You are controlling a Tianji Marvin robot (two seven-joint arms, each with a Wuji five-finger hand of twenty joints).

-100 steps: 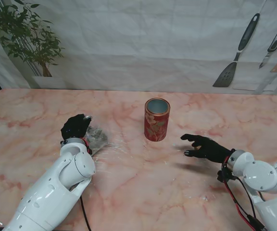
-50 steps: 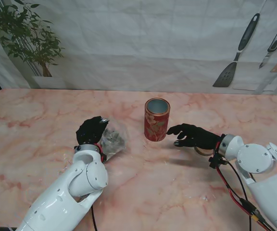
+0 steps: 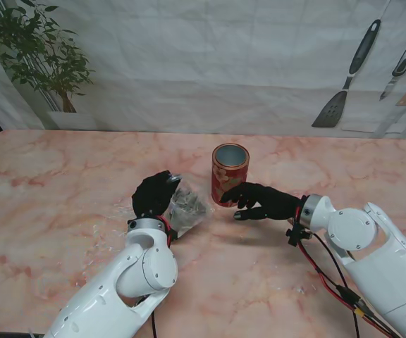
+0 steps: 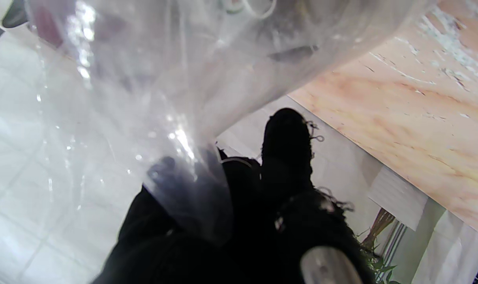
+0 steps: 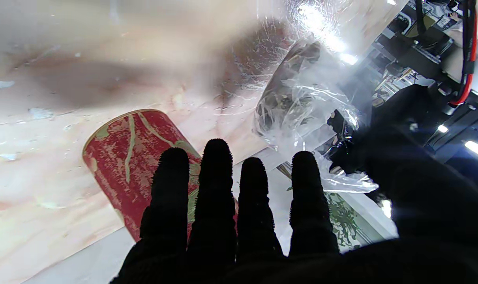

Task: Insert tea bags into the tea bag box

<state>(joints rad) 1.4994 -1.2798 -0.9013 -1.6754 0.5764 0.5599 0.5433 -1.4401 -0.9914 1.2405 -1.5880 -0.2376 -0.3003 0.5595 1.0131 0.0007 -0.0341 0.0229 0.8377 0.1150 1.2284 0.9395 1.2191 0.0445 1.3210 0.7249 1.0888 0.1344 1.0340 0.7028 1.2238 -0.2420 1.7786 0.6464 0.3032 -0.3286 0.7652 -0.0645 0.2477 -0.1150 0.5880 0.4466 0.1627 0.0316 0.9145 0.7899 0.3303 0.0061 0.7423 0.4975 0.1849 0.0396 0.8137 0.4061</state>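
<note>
From the stand camera I have the red tea bag box (image 3: pixel 230 174) standing upright near the middle of the pink marble table (image 3: pixel 41 197), its round mouth open and facing up. My left hand (image 3: pixel 155 194) is just to the left of it, black-gloved fingers closed on a clear plastic bag of tea bags (image 3: pixel 187 206) — the bag hangs off the fingertips toward the box, close to its side, though I cannot tell whether the two touch. In the left wrist view the crinkled film of the bag (image 4: pixel 152 90) fills most of the picture, pinched between the dark fingers (image 4: pixel 286 150) low in the frame; the contents are only a dark blur through the plastic. My right hand (image 3: pixel 263 201) sits on the other side of the box, fingers spread and slightly curled with nothing in them, the fingertips right at the lower wall of the box — contact or a thin gap, I can't say which. The right wrist camera shows those four fingers (image 5: pixel 215 185) stretched out side by side with the box (image 5: pixel 128 154) just past them, gold leaf pattern on the red wall, and the bag (image 5: pixel 298 102) beyond it with dark clumps inside. A potted plant (image 3: pixel 37 60) stands at the far left corner, and a spatula (image 3: pixel 344 77) hangs on the white backdrop at far right.
</note>
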